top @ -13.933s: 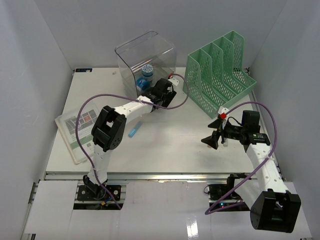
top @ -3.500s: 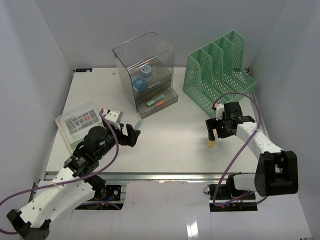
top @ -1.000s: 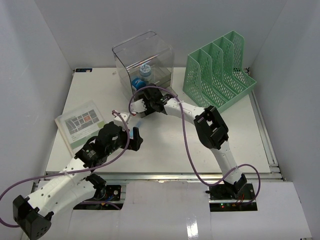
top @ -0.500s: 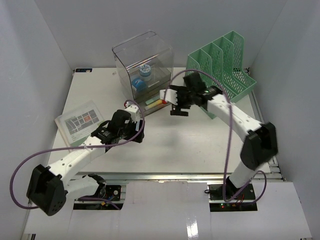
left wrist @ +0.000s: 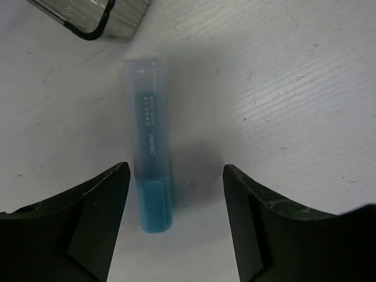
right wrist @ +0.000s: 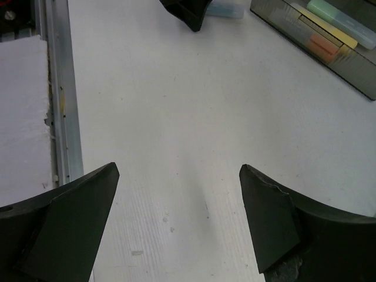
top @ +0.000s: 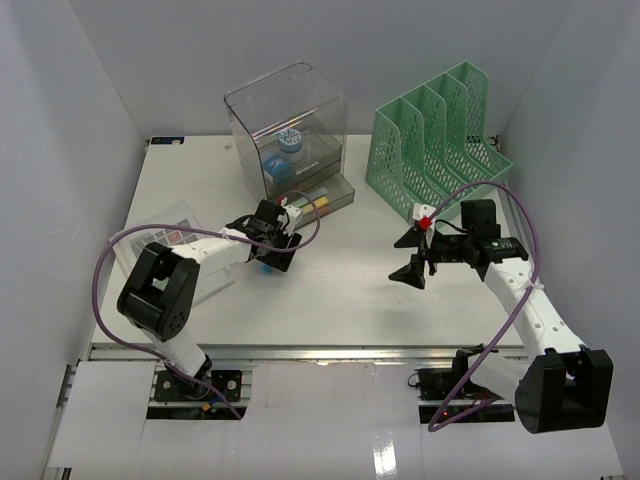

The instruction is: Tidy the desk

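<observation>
Left gripper [left wrist: 174, 176]: hovering, jaws apart, over loose blue highlighter [left wrist: 150, 153].
Right gripper [right wrist: 179, 170]: hanging spread, holding nothing.
Desk [top: 340, 290]: lying under both arms.
Progress: markers [right wrist: 322, 26] sitting in drawer [right wrist: 352, 67]; highlighter, booklet [top: 165, 228] awaiting filing.

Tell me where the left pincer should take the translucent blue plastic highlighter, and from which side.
Mid-barrel of the translucent blue highlighter, across its narrow width, from straight above. It lies flat on the white desk, long axis running between the fingers of the open left pincer. It sits nearer one finger, so centre first.
</observation>
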Motion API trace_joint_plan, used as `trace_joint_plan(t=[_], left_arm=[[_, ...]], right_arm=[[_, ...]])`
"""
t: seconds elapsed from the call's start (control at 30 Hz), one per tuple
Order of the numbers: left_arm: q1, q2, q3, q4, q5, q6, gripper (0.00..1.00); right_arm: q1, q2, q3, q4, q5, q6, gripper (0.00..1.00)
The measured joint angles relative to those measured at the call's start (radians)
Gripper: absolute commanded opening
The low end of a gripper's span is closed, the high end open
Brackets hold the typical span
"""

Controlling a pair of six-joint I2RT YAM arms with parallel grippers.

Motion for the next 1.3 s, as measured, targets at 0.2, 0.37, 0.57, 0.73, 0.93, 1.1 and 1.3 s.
trace_joint_plan(t=[0.2, 0.37, 0.57, 0.73, 0.93, 1.1, 1.3], left_arm=[[0.006, 0.069, 0.039, 0.006, -0.039, 0.028, 0.59], [0.006, 0.089, 0.057, 0.023, -0.049, 0.03, 0.37], [0.006, 0.073, 0.04, 0.031, -0.013, 0.011, 0.22], [-0.03, -0.034, -0.001, 0.003, 0.026, 0.022, 0.18], [-0.175, -0.056, 0.214, -0.06, -0.039, 0.15, 0.16], [-0.194, 0.081, 0.484, -0.031, -0.114, 0.29, 0.17], [-0.181, 0.329, 0.7, -0.027, -0.227, 0.449, 0.2]], right_arm=[[-0.081, -0.02, -0.05, 0.01, -0.133, 0.011, 0.9], [-0.099, -0.061, -0.061, 0.013, -0.17, 0.01, 0.9], [-0.118, -0.07, -0.063, 0.022, -0.185, 0.01, 0.9], [-0.143, -0.087, -0.07, 0.024, -0.199, 0.01, 0.9], [-0.159, -0.106, -0.07, 0.025, -0.203, 0.01, 0.9], [-0.171, -0.107, -0.073, 0.026, -0.203, 0.009, 0.9], [-0.176, -0.107, -0.074, 0.026, -0.206, 0.01, 0.9]])
